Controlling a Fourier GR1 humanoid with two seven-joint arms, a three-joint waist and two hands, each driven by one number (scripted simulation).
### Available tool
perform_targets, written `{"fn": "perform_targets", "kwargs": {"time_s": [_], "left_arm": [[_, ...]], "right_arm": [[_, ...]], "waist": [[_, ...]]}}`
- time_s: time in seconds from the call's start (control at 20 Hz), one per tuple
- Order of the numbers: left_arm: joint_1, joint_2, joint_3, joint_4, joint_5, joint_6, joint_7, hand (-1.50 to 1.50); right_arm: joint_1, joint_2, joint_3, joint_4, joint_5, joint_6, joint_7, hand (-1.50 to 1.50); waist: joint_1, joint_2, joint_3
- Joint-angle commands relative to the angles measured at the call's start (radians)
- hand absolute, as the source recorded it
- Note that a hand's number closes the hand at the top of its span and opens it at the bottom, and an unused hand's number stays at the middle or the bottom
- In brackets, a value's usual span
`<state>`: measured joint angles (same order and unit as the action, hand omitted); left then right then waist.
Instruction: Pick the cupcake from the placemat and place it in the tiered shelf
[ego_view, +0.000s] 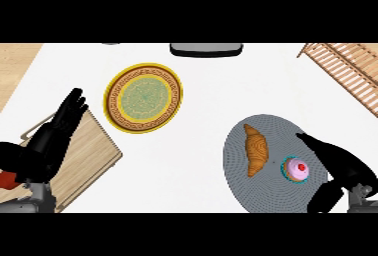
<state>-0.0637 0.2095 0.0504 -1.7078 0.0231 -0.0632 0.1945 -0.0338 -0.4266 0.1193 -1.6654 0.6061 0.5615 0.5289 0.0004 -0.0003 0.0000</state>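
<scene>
Lower right: the right hand (338, 165), fingers spread, flanks the cupcake (298, 169), not yet grasped, on the placemat (262, 192). The shelf (347, 70) waits upper right. The left hand (55, 132) rests open at left.

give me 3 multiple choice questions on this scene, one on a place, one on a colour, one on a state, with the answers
1. Where does the cupcake sit?
A. on the yellow plate
B. on the grey placemat, beside the croissant
C. in the tiered shelf

2. What colour is the cupcake's frosting?
A. pink
B. white
C. brown

3. How is the left robot hand?
A. curled round the croissant
B. open, fingers straight, holding nothing
C. shut on the cupcake

Answers:
1 B: it lies on the mat, just right of the croissant.
2 A: the top is pink with a red dot in the middle.
3 B: its fingers are straight at the view's left, far from both foods.
</scene>
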Motion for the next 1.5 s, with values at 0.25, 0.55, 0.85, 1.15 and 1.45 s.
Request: {"fn": "perform_targets", "kwargs": {"time_s": [0.25, 0.55, 0.85, 1.15, 1.45], "left_arm": [[-0.058, 0.011, 0.068, 0.068, 0.016, -0.045, 0.001, 0.0], [-0.05, -0.019, 0.039, 0.004, -0.018, -0.028, 0.032, 0.0], [0.008, -0.032, 0.039, 0.009, -0.026, -0.057, -0.024, 0.0], [-0.044, -0.045, 0.04, 0.101, -0.051, -0.041, -0.07, 0.0], [-0.041, -0.029, 0.065, 0.026, -0.016, -0.053, 0.02, 0.0]], "right_arm": [[-0.039, 0.049, -0.024, 0.159, 0.062, 0.017, -0.096, -1.5], [-0.02, 0.142, 0.018, 0.206, 0.134, -0.065, -0.111, -1.5], [-0.055, 0.089, -0.055, 0.327, 0.156, -0.088, -0.247, -1.5], [0.011, 0.062, -0.032, 0.368, 0.292, -0.353, -0.399, 1.5], [0.001, 0.06, -0.055, 0.362, 0.342, -0.438, -0.436, 1.5]], "waist": [[0.0, 0.001, 0.0], [0.001, 0.0, 0.0], [0.003, 0.0, 0.0], [-0.002, 0.003, 0.0], [0.001, 0.0, 0.0]]}}
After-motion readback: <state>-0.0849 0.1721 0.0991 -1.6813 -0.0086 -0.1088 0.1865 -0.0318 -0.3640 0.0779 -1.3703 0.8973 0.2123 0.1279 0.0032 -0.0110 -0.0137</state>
